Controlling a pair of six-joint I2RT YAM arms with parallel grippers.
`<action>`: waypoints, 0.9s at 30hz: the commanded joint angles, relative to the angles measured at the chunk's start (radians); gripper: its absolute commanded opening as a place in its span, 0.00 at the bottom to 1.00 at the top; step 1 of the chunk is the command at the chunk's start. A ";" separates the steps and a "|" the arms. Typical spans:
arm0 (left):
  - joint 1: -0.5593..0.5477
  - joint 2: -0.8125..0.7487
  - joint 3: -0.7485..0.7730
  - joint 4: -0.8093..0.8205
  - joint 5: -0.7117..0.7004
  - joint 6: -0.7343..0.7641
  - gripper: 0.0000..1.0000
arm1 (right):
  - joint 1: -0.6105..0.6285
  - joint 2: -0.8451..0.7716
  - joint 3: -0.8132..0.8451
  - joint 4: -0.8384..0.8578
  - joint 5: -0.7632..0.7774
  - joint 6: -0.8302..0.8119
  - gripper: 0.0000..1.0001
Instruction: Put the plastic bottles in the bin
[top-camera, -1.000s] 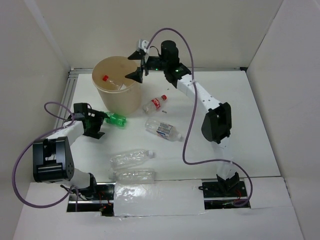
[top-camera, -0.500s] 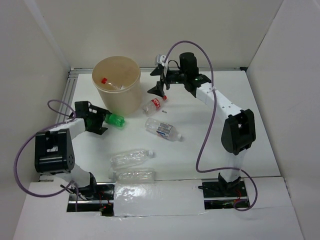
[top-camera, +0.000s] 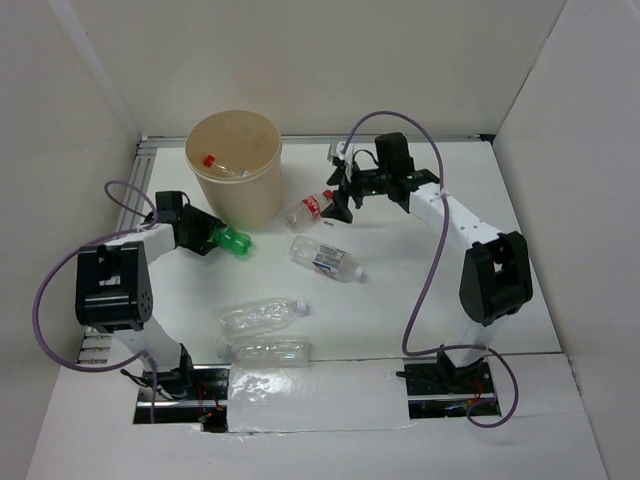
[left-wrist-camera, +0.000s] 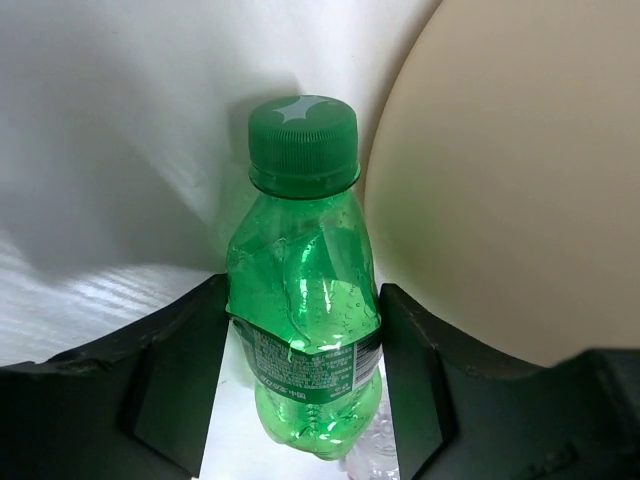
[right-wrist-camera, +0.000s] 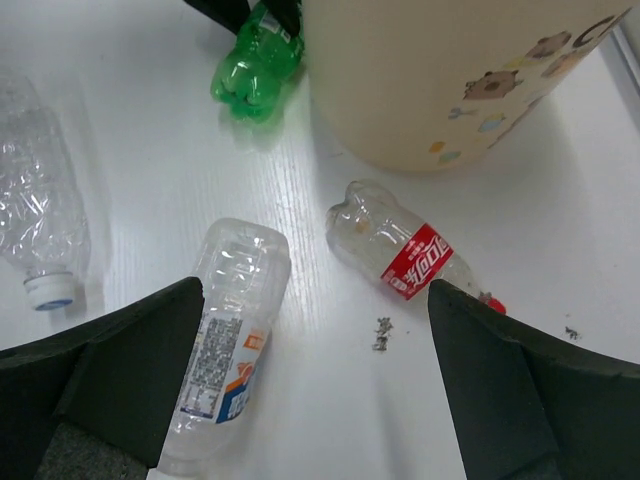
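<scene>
Two grippers near the bin (top-camera: 232, 196), we note: left gripper (left-wrist-camera: 305, 345) pinching the green bottle (left-wrist-camera: 303, 285), right gripper (top-camera: 342, 192) spread wide.

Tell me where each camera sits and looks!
Top: above, behind the arms, looking down on both arms and the round beige plastic bin.
Left wrist: looks between the fingers of the left gripper at the green plastic bottle, beside the bin.
Right wrist: looks down past the open right gripper at a red-labelled clear plastic bottle.
Both wrist views share the green bottle and bin.
</scene>
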 joint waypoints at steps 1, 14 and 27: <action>-0.002 -0.058 -0.041 -0.043 -0.030 0.081 0.37 | -0.006 -0.051 -0.044 -0.053 -0.012 -0.045 1.00; -0.114 -0.659 -0.034 -0.137 0.096 0.366 0.00 | -0.004 -0.010 -0.098 -0.260 -0.038 -0.061 0.35; -0.190 -0.485 0.308 0.109 -0.077 0.273 0.00 | 0.074 0.008 -0.130 -0.240 0.040 0.021 0.94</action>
